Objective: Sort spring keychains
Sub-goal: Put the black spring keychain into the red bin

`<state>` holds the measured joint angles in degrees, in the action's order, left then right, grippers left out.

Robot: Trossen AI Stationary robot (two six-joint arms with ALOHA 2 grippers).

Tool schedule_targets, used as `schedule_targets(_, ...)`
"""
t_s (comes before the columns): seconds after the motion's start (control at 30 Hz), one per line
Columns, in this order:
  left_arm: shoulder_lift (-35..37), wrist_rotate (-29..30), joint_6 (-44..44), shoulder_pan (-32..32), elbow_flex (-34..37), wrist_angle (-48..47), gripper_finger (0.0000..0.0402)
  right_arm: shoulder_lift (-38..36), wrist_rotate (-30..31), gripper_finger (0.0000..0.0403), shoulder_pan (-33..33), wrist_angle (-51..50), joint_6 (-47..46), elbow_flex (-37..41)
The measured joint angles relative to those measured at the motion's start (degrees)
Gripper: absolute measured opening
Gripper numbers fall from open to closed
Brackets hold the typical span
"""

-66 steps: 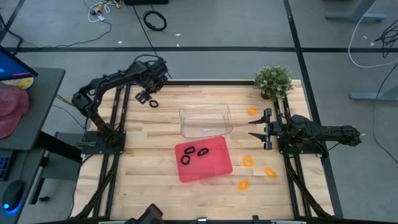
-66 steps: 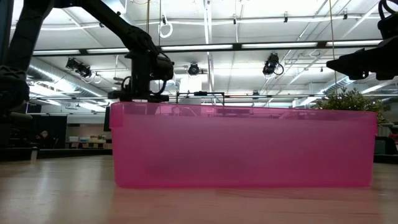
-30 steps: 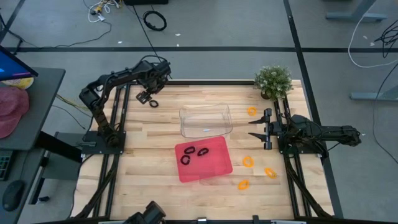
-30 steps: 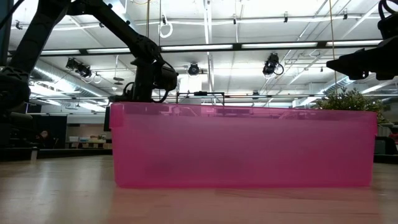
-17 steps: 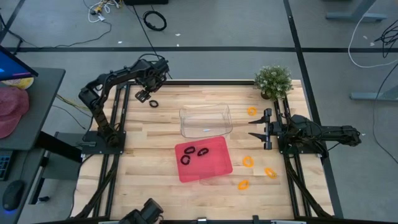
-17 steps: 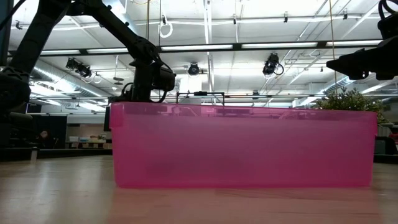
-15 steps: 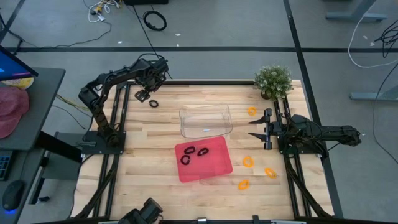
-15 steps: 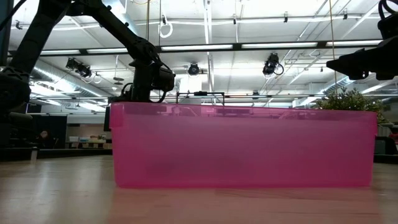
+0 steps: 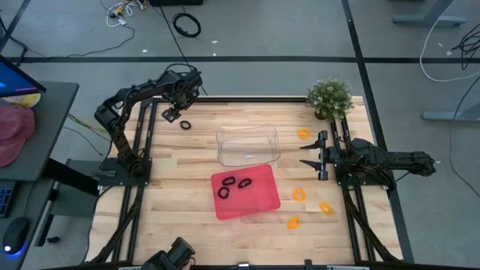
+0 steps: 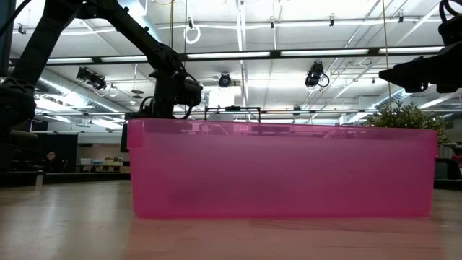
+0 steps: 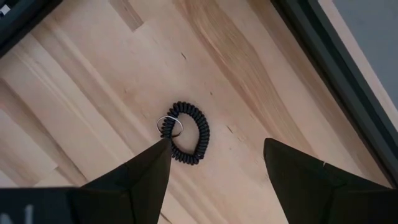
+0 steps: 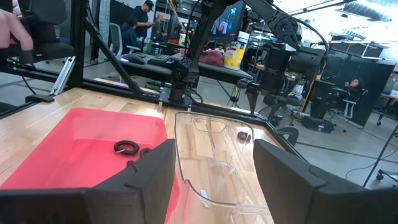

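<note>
Black spring keychain (image 9: pixel 185 124) lies on the wooden table (image 9: pixel 172 187) near its far left corner. Since two seconds ago the left gripper (image 9: pixel 173 114) has drawn back slightly, jaws spread, empty. Right gripper (image 9: pixel 309 155) waits unchanged, jaws apart, beside the clear tray (image 9: pixel 248 145).

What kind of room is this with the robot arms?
Probably a robotics lab or workshop. Two dark robot arms are bolted to a light wooden table, the ceiling has bare pipes and long strip lights, and beyond the table people sit at desks with computer screens.
</note>
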<state>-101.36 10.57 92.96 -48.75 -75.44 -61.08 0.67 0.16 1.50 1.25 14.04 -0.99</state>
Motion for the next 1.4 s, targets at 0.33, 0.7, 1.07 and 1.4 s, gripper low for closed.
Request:
schedule_targets(0.33, 0.0, 0.2, 1.8, 0.0, 0.0, -2.1, 0.0259, 0.0, 0.0, 0.0222, 0.0, 0.0, 0.0, 0.0)
schedule_targets(0.7, 0.1, 0.1, 2.4, -0.1, 0.1, -3.5, 0.0259, 0.0, 0.0, 0.0222, 0.0, 0.0, 0.0, 0.0)
schedule_targets(1.07, 0.1, 0.1, 2.4, -0.1, 0.1, -3.5, 0.0259, 0.0, 0.0, 0.0222, 0.0, 0.0, 0.0, 0.0)
schedule_targets(1.4, 0.1, 0.1, 2.2, -0.1, 0.1, -3.3, 0.0259, 0.0, 0.0, 0.0222, 0.0, 0.0, 0.0, 0.0)
